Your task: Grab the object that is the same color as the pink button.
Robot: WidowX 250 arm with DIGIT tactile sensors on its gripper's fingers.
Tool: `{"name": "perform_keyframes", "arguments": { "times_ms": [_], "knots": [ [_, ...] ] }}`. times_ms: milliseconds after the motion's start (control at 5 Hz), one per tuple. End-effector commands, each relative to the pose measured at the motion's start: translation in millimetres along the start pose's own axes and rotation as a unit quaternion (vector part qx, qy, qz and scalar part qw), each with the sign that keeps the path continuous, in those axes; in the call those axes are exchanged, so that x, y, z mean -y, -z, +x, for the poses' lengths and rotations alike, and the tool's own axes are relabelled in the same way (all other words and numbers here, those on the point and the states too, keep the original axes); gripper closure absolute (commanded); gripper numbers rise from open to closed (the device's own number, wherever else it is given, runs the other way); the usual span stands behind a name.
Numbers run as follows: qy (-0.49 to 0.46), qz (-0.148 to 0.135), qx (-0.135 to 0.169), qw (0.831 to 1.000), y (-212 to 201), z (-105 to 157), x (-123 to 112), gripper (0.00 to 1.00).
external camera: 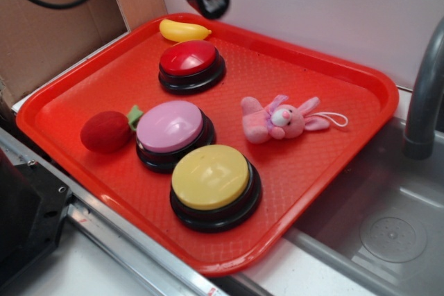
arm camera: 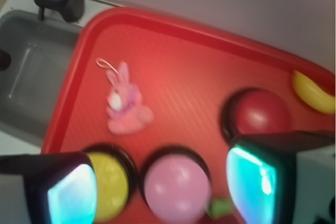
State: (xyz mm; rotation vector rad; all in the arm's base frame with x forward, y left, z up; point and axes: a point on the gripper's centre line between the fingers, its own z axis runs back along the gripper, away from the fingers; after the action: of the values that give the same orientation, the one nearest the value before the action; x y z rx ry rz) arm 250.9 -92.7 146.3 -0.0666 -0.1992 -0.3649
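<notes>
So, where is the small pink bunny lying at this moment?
In the exterior view the pink bunny lies on the red tray, right of the pink button, apart from it.

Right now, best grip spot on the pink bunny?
Take the pink bunny across its body, coming straight down from above. It lies flat on the red tray with open space around it; the ears and string loop are too thin. The pincer is open.
</notes>
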Motion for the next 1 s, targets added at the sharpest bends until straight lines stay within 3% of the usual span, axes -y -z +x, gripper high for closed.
{"name": "perform_keyframes", "arguments": {
  "times_ms": [0,200,400,600,800],
  "knots": [
    [0.05,0.012,0.009,0.999,46.0,9.0,27.8,0.0],
    [0.026,-0.002,-0.016,1.0,70.0,4.6,24.9,0.0],
    [-0.004,0.016,-0.028,0.999,101.6,18.2,20.4,0.0],
    [0.018,0.006,-0.07,0.997,126.5,23.5,14.8,0.0],
    [-0.001,0.023,-0.089,0.996,145.7,17.5,15.5,0.0]
  ]
}}
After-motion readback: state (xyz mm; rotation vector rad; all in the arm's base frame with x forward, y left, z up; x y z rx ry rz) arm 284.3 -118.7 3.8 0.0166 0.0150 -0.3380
